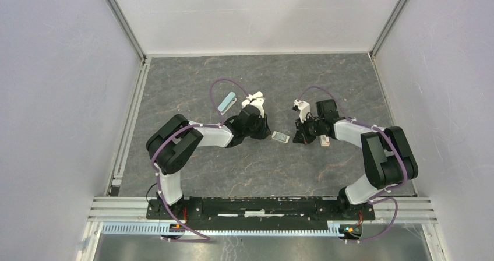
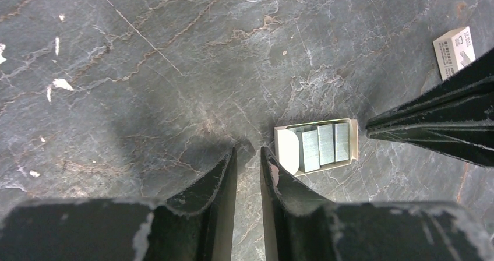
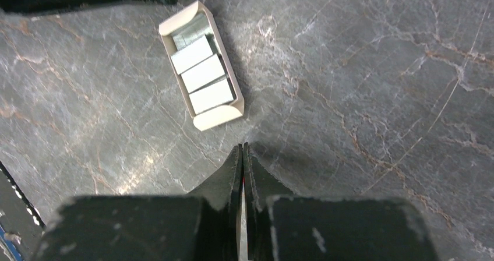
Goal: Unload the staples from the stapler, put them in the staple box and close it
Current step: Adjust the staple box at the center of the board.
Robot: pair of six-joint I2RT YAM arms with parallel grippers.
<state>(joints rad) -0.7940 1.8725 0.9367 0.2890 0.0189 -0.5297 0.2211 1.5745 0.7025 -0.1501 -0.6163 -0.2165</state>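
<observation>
The stapler, a light teal oblong, lies on the grey stone-look table behind my left wrist. The staples show in every view. My left gripper hangs low over the table with its jaws a narrow gap apart and only bare table between them. My right gripper faces it, shut tip to tip, and I see nothing held in it. Between the two grippers sits an open cream cardboard tray holding several silvery-grey blocks of staples. In the top view the left gripper and right gripper flank that tray.
A small white printed box part lies beside the right gripper, also seen from above. The right gripper's black fingers reach in from the right of the left wrist view. White walls with metal rails enclose the table.
</observation>
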